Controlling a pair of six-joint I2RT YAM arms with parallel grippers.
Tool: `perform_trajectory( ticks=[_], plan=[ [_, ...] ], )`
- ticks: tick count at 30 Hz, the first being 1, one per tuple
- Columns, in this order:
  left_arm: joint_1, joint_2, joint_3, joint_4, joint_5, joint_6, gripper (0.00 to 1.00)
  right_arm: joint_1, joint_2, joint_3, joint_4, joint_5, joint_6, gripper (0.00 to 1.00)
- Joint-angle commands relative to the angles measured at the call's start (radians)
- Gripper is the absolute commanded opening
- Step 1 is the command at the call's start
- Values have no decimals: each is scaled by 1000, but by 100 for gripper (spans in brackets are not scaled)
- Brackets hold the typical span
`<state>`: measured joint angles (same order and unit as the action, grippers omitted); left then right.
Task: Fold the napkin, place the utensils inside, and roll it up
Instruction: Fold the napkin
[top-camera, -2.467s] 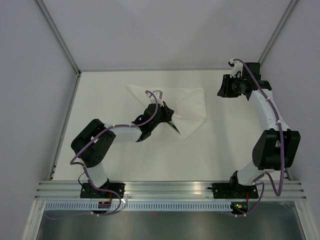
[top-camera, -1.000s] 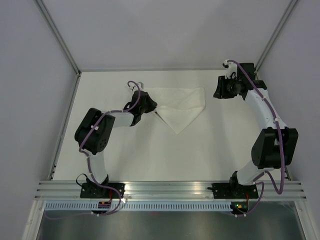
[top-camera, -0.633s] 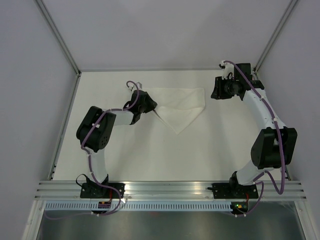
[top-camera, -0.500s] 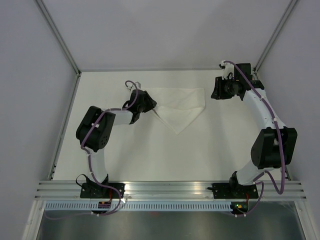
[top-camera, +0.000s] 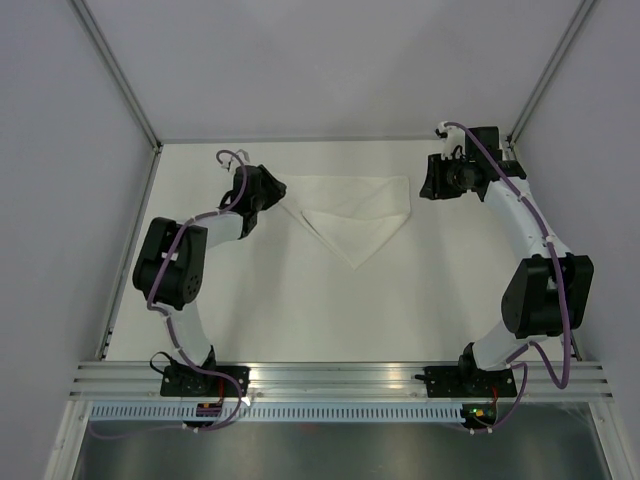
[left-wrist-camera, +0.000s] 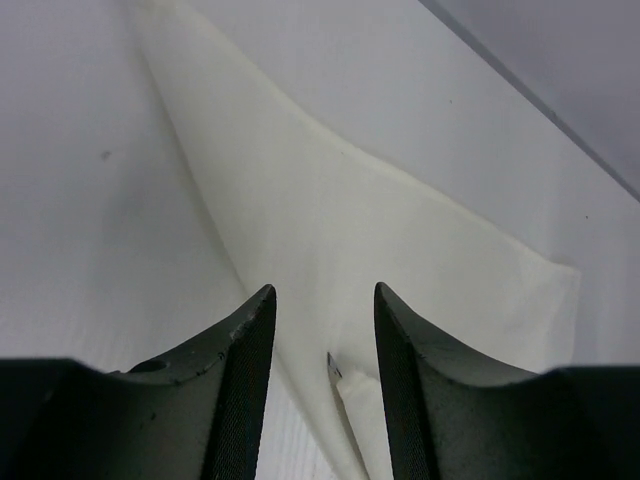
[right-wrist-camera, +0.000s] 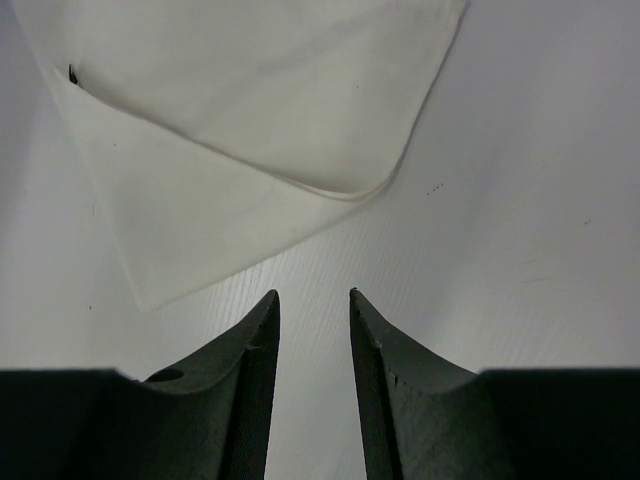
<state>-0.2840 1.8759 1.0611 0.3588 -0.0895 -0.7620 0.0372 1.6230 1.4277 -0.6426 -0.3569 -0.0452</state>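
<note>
So the white desk (top-camera: 250, 300) is looking smooth and matte, with faint ribbing showing up close, and the napkin (top-camera: 355, 215) is lying flat on it. The napkin is plain off-white cloth, soft and thin. It's sitting as a rough triangle with a long straight top edge and the point aiming toward the arm bases. A second layer is lying over the first, with a soft rounded crease at the right corner.

The left fingers (top-camera: 275, 186) are hovering just off the napkin's left corner, spread apart and gripping nothing. The right fingers (top-camera: 428, 182) are hanging just off the napkin's right corner, also parted and empty. Both pairs are dark with finely textured pads, and neither is touching the napkin.

The utensil (left-wrist-camera: 332, 364) is tucked under the napkin's upper layer, with only a tiny dark tip poking out at the fold edge. I can't tell how much of it is in there.

My read is that the fold and the tuck are looking done and the rolling is coming up. That's going to need a low pinch on a thin edge lying flat on the desk. Then it needs an even roll across the napkin so the slim utensil isn't sliding out of the open side.
</note>
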Motion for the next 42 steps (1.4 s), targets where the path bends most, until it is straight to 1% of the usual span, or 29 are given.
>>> perform_trajectory(
  ticks=[1,6,7,11,12,15,20,26,33,36,39,40,42],
  plan=[
    [60,-15,55,-78,-35,-17,50,12,3,-9,14,15,-4,40],
    [144,41,131,-113,-15,-60,51,18,3,-9,14,13,-4,40],
    [158,72,146,-115,5,-63,51,20,5,-6,15,13,-4,40],
    [167,147,233,-155,1,-60,52,30,12,-1,12,13,-4,40],
    [169,164,275,-168,-3,-54,52,33,12,-1,12,15,-2,40],
    [169,216,324,-184,-1,-57,53,39,14,-1,15,16,-5,40],
    [178,288,370,-179,14,-100,53,44,21,0,15,18,-8,39],
    [178,318,392,-181,10,-118,52,47,23,2,15,21,-10,39],
    [180,350,416,-173,8,-126,47,50,23,0,15,19,-7,39],
    [180,364,428,-166,11,-128,42,50,25,-3,15,19,-7,39],
    [180,376,444,-164,17,-132,36,50,26,-3,14,19,-5,38],
    [180,379,447,-162,20,-134,32,50,26,-3,14,19,-7,38],
    [181,379,448,-155,22,-131,29,50,26,-3,14,19,-7,38]
  ],
)
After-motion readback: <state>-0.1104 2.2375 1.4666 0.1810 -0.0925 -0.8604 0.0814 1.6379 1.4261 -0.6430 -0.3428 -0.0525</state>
